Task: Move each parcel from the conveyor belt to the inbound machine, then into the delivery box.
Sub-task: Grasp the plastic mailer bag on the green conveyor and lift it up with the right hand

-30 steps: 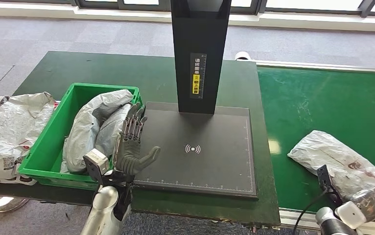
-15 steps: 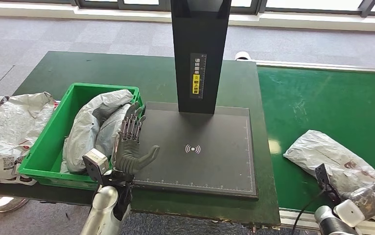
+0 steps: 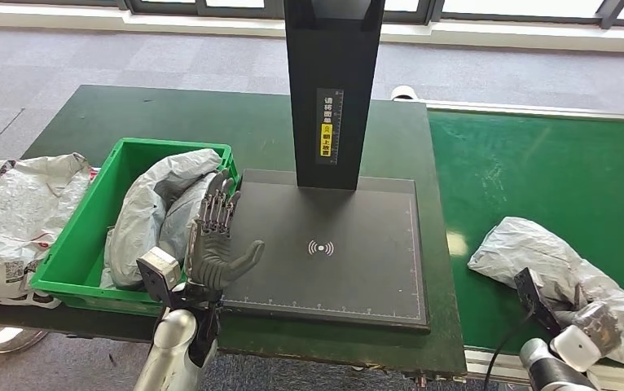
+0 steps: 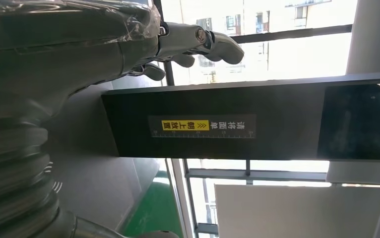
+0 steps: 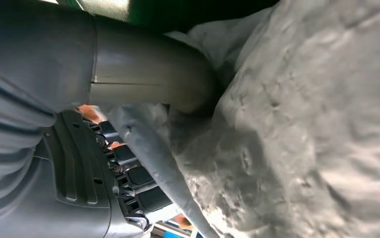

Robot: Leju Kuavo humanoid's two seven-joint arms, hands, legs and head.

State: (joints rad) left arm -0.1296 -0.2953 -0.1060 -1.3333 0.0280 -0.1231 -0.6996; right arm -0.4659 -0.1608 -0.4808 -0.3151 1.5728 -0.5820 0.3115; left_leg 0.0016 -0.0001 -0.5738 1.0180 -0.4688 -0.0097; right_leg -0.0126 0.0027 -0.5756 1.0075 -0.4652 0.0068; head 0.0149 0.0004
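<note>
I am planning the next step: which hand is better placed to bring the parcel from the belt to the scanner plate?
The right hand: its fingers already grip the grey parcel on the conveyor belt. The left hand hovers open by the green box.

Crinkled, seemingly plastic parcel [image 3: 565, 281]

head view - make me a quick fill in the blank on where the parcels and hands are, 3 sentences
1. The right hand grips a grey parcel lying on the green ____.
2. Other grey parcels sit inside the ____ delivery box.
3. The left hand, fingers spread, hovers at the edge of the black ____, holding nothing.

Missing words: conveyor belt; green; inbound machine
</note>
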